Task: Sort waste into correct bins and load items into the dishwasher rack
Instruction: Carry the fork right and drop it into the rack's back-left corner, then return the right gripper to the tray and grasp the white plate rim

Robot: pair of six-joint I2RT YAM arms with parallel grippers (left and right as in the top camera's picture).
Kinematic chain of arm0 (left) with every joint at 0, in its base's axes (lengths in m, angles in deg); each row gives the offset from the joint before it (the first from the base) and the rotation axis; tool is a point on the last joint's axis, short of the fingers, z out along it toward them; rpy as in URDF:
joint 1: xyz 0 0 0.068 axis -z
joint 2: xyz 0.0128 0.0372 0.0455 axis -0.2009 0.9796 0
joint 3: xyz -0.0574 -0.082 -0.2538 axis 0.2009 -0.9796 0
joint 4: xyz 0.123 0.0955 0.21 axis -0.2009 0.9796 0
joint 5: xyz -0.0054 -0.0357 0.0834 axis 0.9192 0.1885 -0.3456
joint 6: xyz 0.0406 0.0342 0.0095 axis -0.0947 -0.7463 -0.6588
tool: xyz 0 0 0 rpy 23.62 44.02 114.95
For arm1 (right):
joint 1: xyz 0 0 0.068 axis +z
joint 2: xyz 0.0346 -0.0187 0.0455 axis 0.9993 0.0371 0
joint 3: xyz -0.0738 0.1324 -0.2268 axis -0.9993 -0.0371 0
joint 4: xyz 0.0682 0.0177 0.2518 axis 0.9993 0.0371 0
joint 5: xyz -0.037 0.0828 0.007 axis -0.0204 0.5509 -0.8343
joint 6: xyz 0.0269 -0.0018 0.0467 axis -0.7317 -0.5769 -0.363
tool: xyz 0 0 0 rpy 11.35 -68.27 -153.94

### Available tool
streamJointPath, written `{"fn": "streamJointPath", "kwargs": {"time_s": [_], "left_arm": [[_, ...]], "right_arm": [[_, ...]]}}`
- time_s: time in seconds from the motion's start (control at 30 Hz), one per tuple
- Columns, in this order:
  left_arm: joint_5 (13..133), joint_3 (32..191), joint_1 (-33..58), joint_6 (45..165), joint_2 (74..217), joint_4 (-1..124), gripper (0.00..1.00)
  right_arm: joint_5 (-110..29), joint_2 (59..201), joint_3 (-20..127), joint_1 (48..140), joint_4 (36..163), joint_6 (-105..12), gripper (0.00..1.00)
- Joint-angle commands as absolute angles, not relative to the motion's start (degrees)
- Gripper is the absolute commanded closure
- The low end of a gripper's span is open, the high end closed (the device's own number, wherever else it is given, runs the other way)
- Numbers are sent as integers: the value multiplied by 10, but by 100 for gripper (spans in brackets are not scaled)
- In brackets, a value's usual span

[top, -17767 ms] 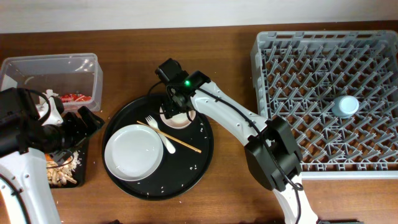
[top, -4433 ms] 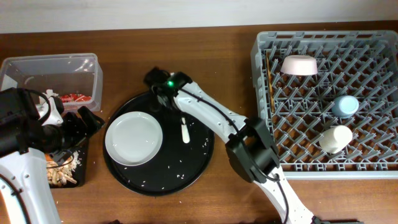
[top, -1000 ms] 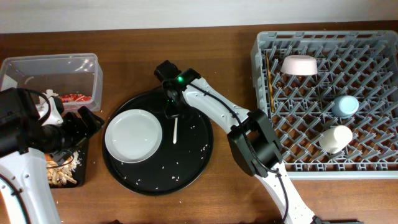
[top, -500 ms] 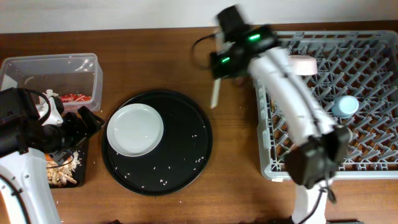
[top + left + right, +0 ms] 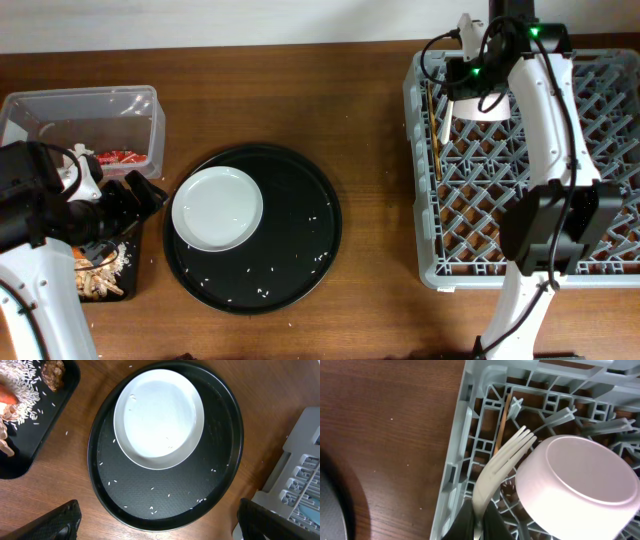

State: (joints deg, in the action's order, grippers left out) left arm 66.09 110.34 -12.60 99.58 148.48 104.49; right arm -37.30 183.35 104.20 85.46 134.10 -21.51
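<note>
Most of the loading looks done, to my eye. The pinkish bowl [image 5: 580,480] sits upside down among the pegs of the grey rack [image 5: 600,100]. The wooden chopsticks [image 5: 431,110] lie along the rack's left wall. My right gripper [image 5: 476,521] is clenched on the handle of the white fork [image 5: 495,472], holding it over that same corner with the tines just beside the bowl's rim. I cannot see the cups, because my own arm covers much of the rack from above.

I judge that two items are left: the fork to set down, and the white plate [image 5: 217,208] on the round black tray [image 5: 310,250]. Stray grains [image 5: 167,495] lie scattered around the plate. The red wrapper [image 5: 122,157] is in the clear tub [image 5: 85,93], and white rice [image 5: 25,407] is heaped in the shallow black tray [image 5: 22,452]. My left gripper [image 5: 162,522] hangs spread wide beside the round tray, holding nothing.

The fork is thin, glossy plastic, and the bowl is smooth with a raised foot ring. The rack is a moulded lattice, while the round tray has a fine pebbled surface. The plate is shallow and slick.
</note>
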Motion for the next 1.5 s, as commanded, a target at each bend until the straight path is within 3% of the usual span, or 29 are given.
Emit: {"fn": "streamJointPath", "kwargs": {"time_s": [0.0, 0.13, 0.27, 0.47, 0.6, 0.77, 0.9, 1.0, 1.07, 1.13, 1.17, 1.23, 1.4, 1.47], "left_arm": [[659, 1103, -129, 999, 1481, 1046, 1], [659, 1103, -129, 999, 1481, 1046, 1], [659, 1103, -129, 999, 1481, 1046, 1], [659, 1103, -129, 999, 1481, 1046, 1], [659, 1103, -129, 999, 1481, 1046, 1], [659, 1103, -129, 999, 1481, 1046, 1], [659, 1103, -129, 999, 1481, 1046, 1], [659, 1103, -129, 999, 1481, 1046, 1], [659, 1103, -129, 999, 1481, 1046, 1], [659, 1103, -129, 999, 1481, 1046, 1], [659, 1103, -128, 999, 1481, 1046, 1], [659, 1103, -129, 999, 1481, 1046, 1], [659, 1103, -129, 999, 1481, 1046, 1], [659, 1103, -129, 999, 1481, 1046, 1]], "right_arm": [[-370, 1859, 1042, 857, 1329, -206, 96], [-370, 1891, 1042, 868, 1328, -206, 95], [-374, 1906, 1042, 875, 1332, -209, 74], [-411, 1901, 1047, 875, 1372, -251, 66], [-411, 1837, 1093, 875, 1435, -320, 53], [-385, 1710, 1103, 877, 1541, -409, 50], [-303, 1674, 1103, 943, 1598, -409, 50], [-308, 1676, 1067, 1083, 1569, -450, 48], [-308, 1689, 1031, 1175, 1483, -450, 1], [-313, 1726, 996, 1254, 1399, -475, 1], [-329, 1759, 981, 1284, 1368, -541, 1], [-355, 1804, 979, 1309, 1348, -600, 1], [-413, 1935, 979, 1361, 1273, -716, 34], [-437, 1960, 979, 1368, 1266, -737, 39]]}}
